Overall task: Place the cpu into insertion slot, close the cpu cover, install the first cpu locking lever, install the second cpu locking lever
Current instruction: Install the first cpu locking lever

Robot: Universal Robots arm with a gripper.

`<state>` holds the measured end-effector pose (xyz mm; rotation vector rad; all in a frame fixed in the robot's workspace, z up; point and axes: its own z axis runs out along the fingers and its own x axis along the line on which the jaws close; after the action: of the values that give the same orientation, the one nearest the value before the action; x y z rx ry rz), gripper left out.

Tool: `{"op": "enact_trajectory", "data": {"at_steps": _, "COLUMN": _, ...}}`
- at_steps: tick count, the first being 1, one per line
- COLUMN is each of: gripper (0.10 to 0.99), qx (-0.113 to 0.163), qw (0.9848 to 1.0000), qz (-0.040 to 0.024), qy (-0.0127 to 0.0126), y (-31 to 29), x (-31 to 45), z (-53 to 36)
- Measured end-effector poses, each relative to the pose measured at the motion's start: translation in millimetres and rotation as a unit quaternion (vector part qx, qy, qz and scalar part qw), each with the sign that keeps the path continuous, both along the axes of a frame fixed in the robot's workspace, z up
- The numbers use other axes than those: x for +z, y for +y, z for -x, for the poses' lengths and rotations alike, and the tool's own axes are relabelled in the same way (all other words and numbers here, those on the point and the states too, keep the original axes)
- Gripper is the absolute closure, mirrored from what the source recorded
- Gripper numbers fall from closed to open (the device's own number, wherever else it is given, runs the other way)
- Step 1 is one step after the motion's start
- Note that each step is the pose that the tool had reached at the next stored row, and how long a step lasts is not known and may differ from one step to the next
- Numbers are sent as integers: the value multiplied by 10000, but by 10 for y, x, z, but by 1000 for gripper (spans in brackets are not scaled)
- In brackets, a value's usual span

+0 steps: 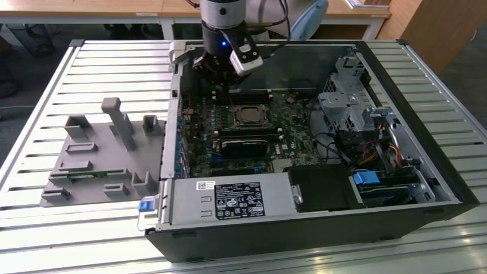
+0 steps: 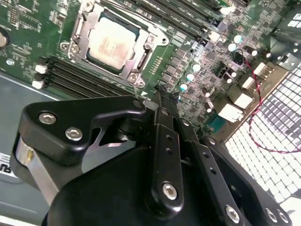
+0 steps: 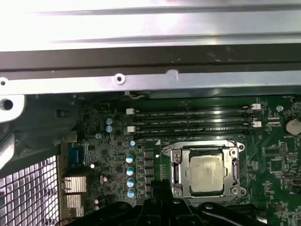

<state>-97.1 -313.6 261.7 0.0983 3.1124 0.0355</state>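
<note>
Exterior view: we are watching the gripper (image 1: 220, 88) hanging inside the open computer case (image 1: 304, 240), low over the far part of the green motherboard (image 1: 293, 123), with the case's far wall standing behind it. The cpu (image 1: 247, 116) is lying in the insertion slot (image 3: 174, 190), just on the near side of the gripper.

In the first wrist view the cpu cover (image 3: 178, 165) is lying flat around the chip, framing its grey top in the square window. Four long memory slots (image 3: 193, 121) are running between the socket's far edge and the case's metal wall. That strip is leaving the gripper little room, while the space above the socket itself is standing open.

We are able to tell that the gripper is clenched, not released.

Toward the exterior view's right a drive cage (image 1: 346, 108) is crowding the board's edge. Toward its left a grey fixture (image 1: 99, 154) is sitting on the slatted table (image 1: 45, 240), well apart from the case's inside.
</note>
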Motion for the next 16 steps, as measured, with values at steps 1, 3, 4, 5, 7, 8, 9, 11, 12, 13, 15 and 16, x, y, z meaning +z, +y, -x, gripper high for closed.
{"op": "enact_trajectory", "data": {"at_steps": 1, "gripper": 980, "qx": 0, "qw": 10000, "qz": 0, "qy": 0, "y": 1, "x": -6, "z": 9}}
{"op": "enact_trajectory", "data": {"at_steps": 3, "gripper": 980, "qx": 0, "qw": 10000, "qz": 0, "qy": 1, "y": 4, "x": -15, "z": 36}}
{"op": "enact_trajectory", "data": {"at_steps": 4, "gripper": 980, "qx": 0, "qw": 10000, "qz": 0, "qy": 0, "y": 9, "x": -20, "z": 50}}
{"op": "enact_trajectory", "data": {"at_steps": 5, "gripper": 980, "qx": -1, "qw": 10000, "qz": 0, "qy": 0, "y": 14, "x": -25, "z": 61}}
{"op": "enact_trajectory", "data": {"at_steps": 7, "gripper": 980, "qx": 0, "qw": 10000, "qz": 1, "qy": 1, "y": 27, "x": -33, "z": 75}}
{"op": "enact_trajectory", "data": {"at_steps": 8, "gripper": 980, "qx": 0, "qw": 10000, "qz": -2, "qy": 0, "y": 35, "x": -37, "z": 78}}
{"op": "enact_trajectory", "data": {"at_steps": 9, "gripper": 980, "qx": 0, "qw": 10000, "qz": -3, "qy": 0, "y": 44, "x": -40, "z": 80}}
{"op": "enact_trajectory", "data": {"at_steps": 11, "gripper": 980, "qx": 0, "qw": 10000, "qz": -4, "qy": 1, "y": 70, "x": -45, "z": 82}}
{"op": "enact_trajectory", "data": {"at_steps": 12, "gripper": 980, "qx": 0, "qw": 10000, "qz": -4, "qy": 0, "y": 86, "x": -49, "z": 83}}
{"op": "enact_trajectory", "data": {"at_steps": 13, "gripper": 980, "qx": 0, "qw": 10000, "qz": -5, "qy": 0, "y": 103, "x": -53, "z": 85}}
{"op": "enact_trajectory", "data": {"at_steps": 15, "gripper": 980, "qx": 0, "qw": 10000, "qz": -4, "qy": 1, "y": 137, "x": -59, "z": 90}}
{"op": "enact_trajectory", "data": {"at_steps": 16, "gripper": 980, "qx": 0, "qw": 10000, "qz": -4, "qy": 1, "y": 149, "x": -63, "z": 94}}
